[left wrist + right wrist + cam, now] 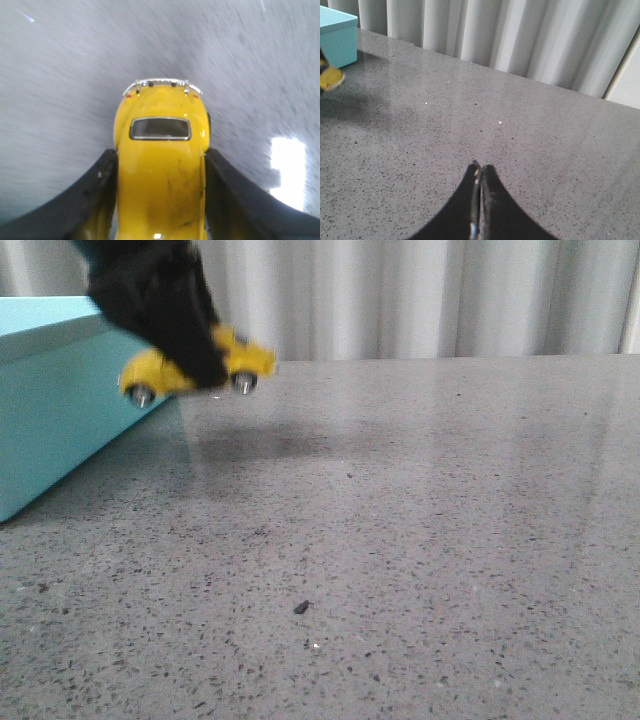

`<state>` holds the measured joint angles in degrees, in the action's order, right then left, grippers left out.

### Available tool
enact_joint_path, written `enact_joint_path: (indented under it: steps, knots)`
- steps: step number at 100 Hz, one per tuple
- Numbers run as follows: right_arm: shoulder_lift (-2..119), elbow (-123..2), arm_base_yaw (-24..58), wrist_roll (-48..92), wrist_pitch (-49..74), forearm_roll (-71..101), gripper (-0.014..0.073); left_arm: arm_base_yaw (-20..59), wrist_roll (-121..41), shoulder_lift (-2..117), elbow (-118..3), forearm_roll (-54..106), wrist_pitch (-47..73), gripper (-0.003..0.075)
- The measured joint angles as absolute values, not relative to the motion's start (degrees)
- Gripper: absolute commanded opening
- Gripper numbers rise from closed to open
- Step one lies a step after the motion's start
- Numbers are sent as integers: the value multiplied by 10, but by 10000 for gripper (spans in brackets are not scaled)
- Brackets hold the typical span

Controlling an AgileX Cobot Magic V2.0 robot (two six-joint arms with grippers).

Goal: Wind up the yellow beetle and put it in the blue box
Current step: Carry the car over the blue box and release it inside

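My left tool (160,200) grips the beetle (160,165) by its sides, holding it in the air above the desk (420,540), just beside the box (60,410). My right tool (480,200) hangs over bare desk with its fingers pressed together, holding nothing.

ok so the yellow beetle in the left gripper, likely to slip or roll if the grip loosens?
Probably yes. The yellow beetle has a glossy, rounded body, so the left gripper fingers pinching its sides could slide. It looks rigid. It hangs above the table on free wheels, so if dropped it would likely roll.
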<state>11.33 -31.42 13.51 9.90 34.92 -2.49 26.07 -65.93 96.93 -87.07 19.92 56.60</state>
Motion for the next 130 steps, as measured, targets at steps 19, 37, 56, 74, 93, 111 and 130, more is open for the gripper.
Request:
enact_joint_path:
  steps: [19, 37, 56, 74, 93, 111, 130]
  knots:
    - [113, -314, 135, 99, 341, -23, -52, 247, -659, 915, -915, 183, 566, 37]
    - [113, -314, 135, 99, 339, -22, -52, 176, -594, 888, -918, 135, 579, 37]
    - [113, -314, 135, 99, 338, -22, -52, 83, -414, 897, -918, 89, 577, 43]
    - [113, -314, 135, 99, 337, -21, -52, 32, -349, 927, -908, 78, 601, 57]
    - [113, -314, 135, 99, 337, -21, -52, 29, -342, 958, -869, 75, 620, 190]
    - [113, -314, 135, 99, 337, -21, -52, 29, -341, 974, -850, 73, 621, 402]
    - [113, -314, 135, 99, 337, -21, -52, 29, -336, 975, -850, 70, 610, 507]
